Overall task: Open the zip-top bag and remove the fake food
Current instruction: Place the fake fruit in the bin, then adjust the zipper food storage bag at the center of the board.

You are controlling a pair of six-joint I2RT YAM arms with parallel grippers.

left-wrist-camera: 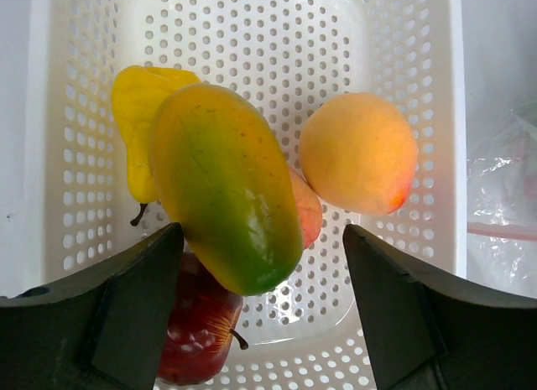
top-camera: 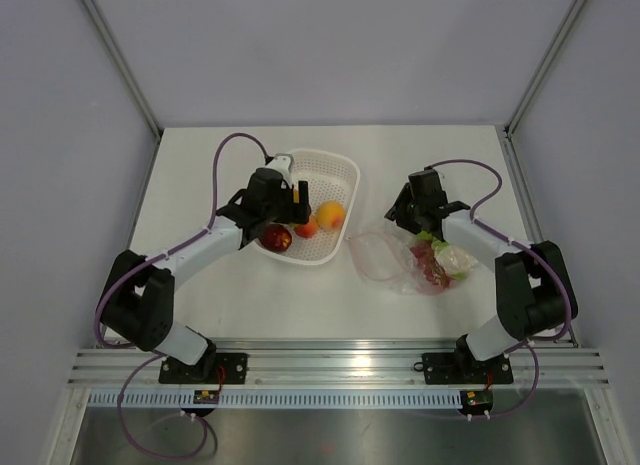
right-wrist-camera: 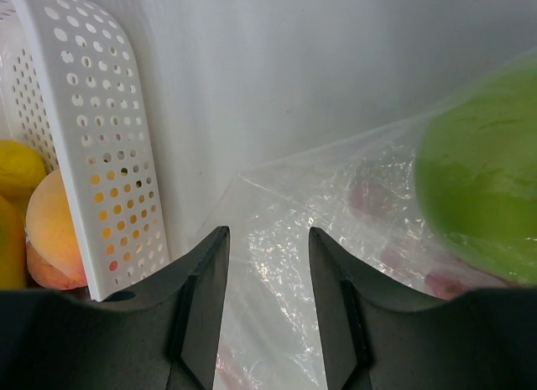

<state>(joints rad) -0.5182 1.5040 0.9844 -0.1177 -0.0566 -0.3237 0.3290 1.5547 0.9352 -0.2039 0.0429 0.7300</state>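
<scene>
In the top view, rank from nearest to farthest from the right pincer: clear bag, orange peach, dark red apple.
1. Clear crinkly zip-top bag, under the right pincer.
2. Round orange-yellow plastic peach, to its left.
3. Dark red plastic apple, farthest left.

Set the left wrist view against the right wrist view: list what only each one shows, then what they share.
Only the left wrist view: a dark red apple partly under the green-and-yellow mango. Only the right wrist view: a green piece inside the zip-top bag, blurred and close to the lens. Both: the white perforated basket, the mango and the orange peach in it, and part of the clear bag beside the basket.
</scene>
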